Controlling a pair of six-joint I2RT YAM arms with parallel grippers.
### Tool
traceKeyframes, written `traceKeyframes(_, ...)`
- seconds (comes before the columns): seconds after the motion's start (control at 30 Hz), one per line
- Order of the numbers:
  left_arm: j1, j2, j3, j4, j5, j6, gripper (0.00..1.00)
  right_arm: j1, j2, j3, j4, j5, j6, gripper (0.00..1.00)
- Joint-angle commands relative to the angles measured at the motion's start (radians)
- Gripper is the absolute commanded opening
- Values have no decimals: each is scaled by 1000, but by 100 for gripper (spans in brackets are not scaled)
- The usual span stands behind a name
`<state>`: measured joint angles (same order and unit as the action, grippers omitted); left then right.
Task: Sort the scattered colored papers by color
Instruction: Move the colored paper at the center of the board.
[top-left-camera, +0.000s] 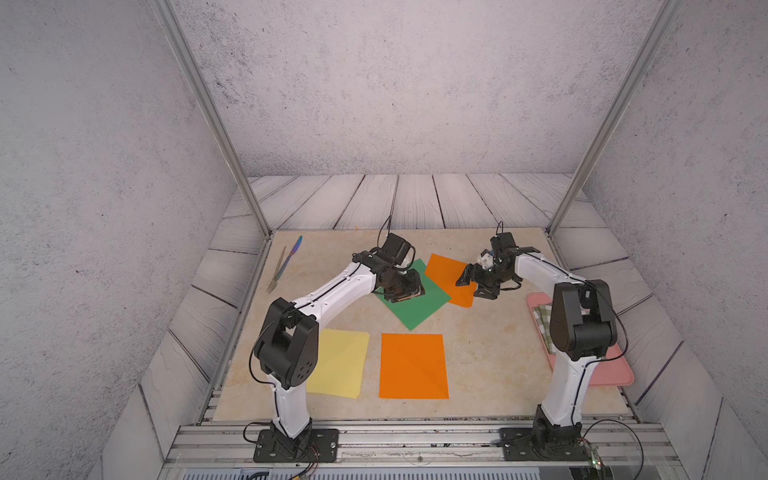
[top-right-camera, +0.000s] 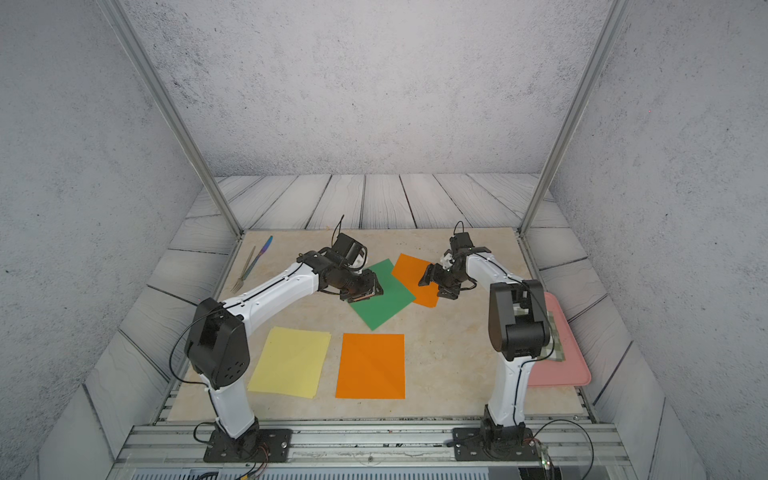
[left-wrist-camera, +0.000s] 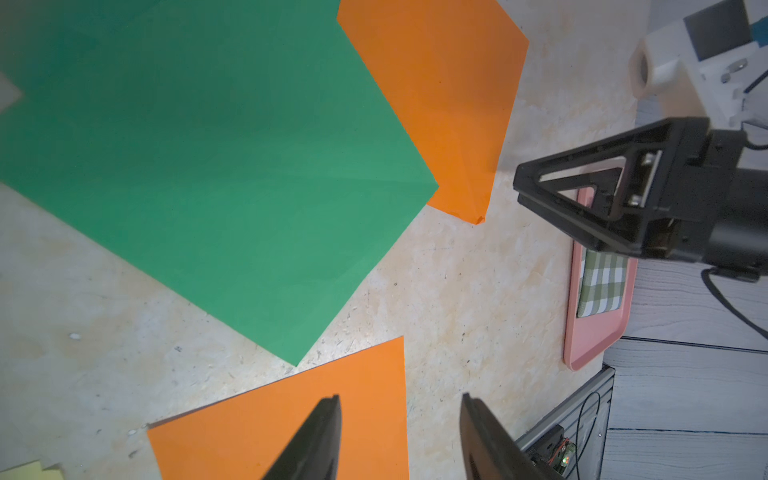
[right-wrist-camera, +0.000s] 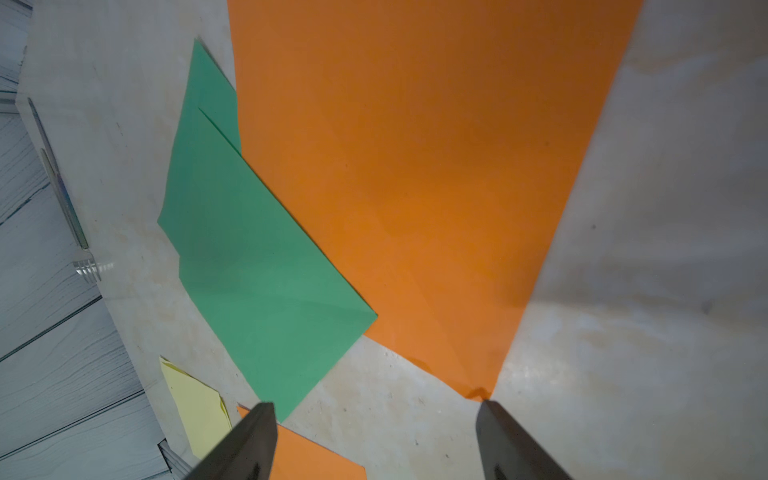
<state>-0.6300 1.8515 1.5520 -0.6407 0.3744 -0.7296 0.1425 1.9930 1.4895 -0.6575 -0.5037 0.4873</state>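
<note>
I'm on the stray orange sheet (right-wrist-camera: 415, 166), its curled corner at one fingertip of my wide-spread, empty right gripper (right-wrist-camera: 376, 405), so next I'd pinch that corner and slide it from under the green sheet (left-wrist-camera: 208, 166) beneath my part-open, empty left gripper (left-wrist-camera: 401, 397).

Left arm (top-left-camera: 332, 286), right arm (top-left-camera: 540, 268) — jaws apart

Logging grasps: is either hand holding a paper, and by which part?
Nothing is held: left hand and right hand both stand open, empty.
</note>
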Motion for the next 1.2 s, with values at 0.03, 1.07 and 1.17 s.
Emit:
traceKeyframes(0.03, 10, -19, -36, -28, 15, 30, 52, 7, 91, 77, 16, -32, -40, 81)
traceKeyframes(1.07, 49, 3, -86, 15, 81, 4, 52, 43, 85, -142, 87, 84, 40, 87)
traceKeyframes(1.17, 49, 5, -93, 25, 85, -1, 52, 34, 41, -195, 85, 101, 53, 87)
